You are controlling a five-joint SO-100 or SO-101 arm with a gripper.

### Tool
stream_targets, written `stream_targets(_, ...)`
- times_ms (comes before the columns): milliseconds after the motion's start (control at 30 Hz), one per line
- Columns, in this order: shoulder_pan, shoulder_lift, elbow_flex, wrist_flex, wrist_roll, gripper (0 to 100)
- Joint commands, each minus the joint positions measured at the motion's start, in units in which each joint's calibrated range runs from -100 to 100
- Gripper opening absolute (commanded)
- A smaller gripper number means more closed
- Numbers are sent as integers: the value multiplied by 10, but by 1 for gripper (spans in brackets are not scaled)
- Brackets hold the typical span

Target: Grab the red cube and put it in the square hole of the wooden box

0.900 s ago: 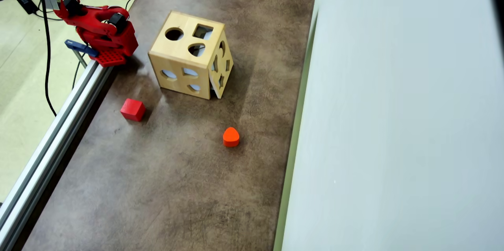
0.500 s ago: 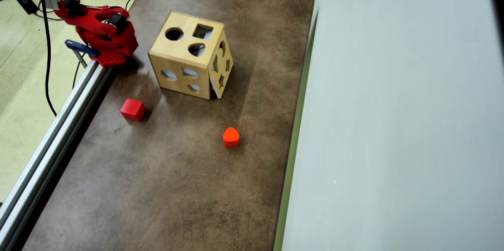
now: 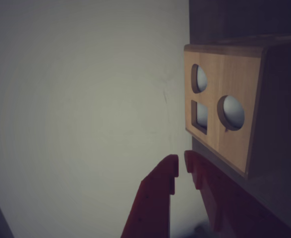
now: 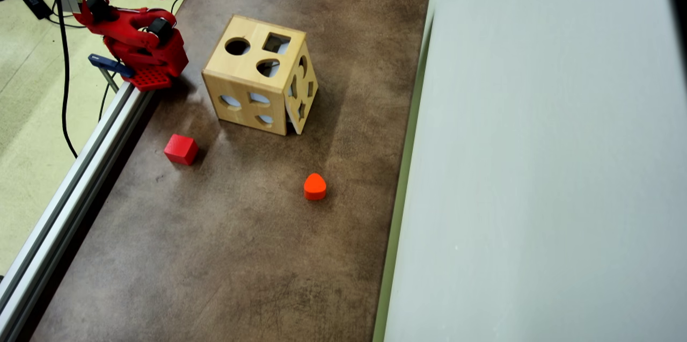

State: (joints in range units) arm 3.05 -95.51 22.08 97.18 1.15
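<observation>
- The claw (image 3: 181, 167) is empty, its two red fingers nearly closed with only a thin gap, raised beside the wooden box (image 4: 261, 75).
- The red cube (image 4: 181, 148) lies on the counter (image 4: 225, 245), near the box's front-left corner.
- The square hole (image 4: 276, 43) sits in the box's top face.
- An orange rounded block (image 4: 314, 187) lies apart.

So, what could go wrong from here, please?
1. An orange rounded block also lies on the table; it could be taken for the red cube.
2. The square hole sits close to two other cutouts atop the wooden box, so the cube may snag on its rim.
</observation>
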Motion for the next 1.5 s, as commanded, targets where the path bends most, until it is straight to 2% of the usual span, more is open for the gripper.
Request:
stream_targets(0, 1, 2, -3, -5, 5, 4)
stream_targets(133, -4, 8, -11, -13, 5, 4)
stream_targets(300, 2, 49, -10, -100, 7, 4)
stream_targets(533, 9, 201, -10, -179, 73, 4)
stream_targets(833, 106, 302, -9, -182, 87, 4)
stream_targets(1000, 114, 443, -13, -174, 87, 4)
stream_targets(1233, 131, 507, -30, -168, 87, 4)
stream_targets(1467, 151, 557, -36, -64, 89, 4)
